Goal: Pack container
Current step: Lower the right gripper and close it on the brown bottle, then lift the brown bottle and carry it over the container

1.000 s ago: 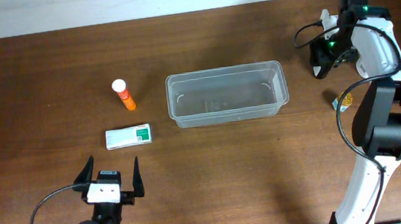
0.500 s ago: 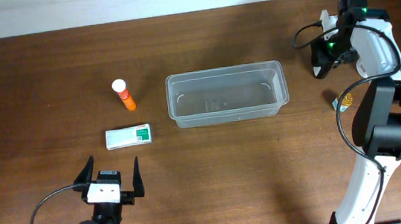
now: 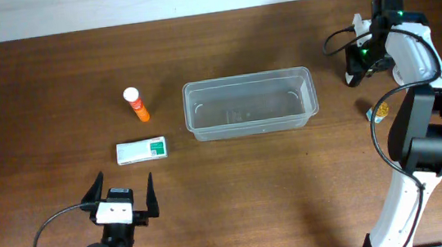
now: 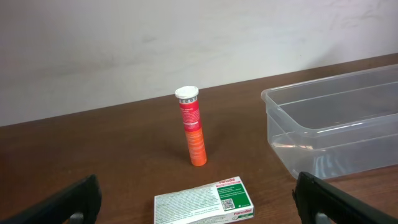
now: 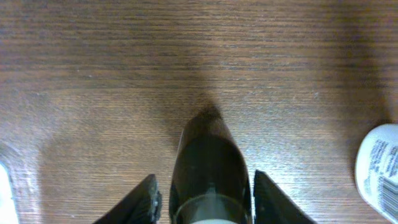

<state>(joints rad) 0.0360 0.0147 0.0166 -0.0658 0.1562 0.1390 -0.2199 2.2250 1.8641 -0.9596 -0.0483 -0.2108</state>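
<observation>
Two fingers of our right gripper (image 5: 205,186) are standing close on either side of a dark bottle (image 5: 210,155). We cannot tell whether they are pressing on it or only flanking it. A white bottle (image 5: 379,165) with a printed label is showing at the right edge of the wrist view, apart from the fingers. This gripper is hanging over the far right part of the table (image 3: 253,194), beyond the right end of the tub (image 3: 249,108). Nearer along the same arm, a small orange thing (image 3: 378,111) is sitting on the wood, too small for us to name.

Our left gripper (image 3: 122,183) is hanging above the near left of the table with its fingers spread wide apart. Straight ahead of it a white and green box (image 3: 142,151) is lying flat, its long side running across our view. Behind the box an orange tube (image 3: 136,104) with a white cap is standing upright. Box and tube are lying apart from each other, and both are sitting left of the tub, near it but not touching. The box is lying between the left gripper and the tube, while the tub is lying ahead and to the right.

We are seeing the tub mouth up around the middle of the table, between the two grippers. Its long axis is running left to right, level with the table's far edge. One short end is facing the tube, and the other is facing the right gripper.
</observation>
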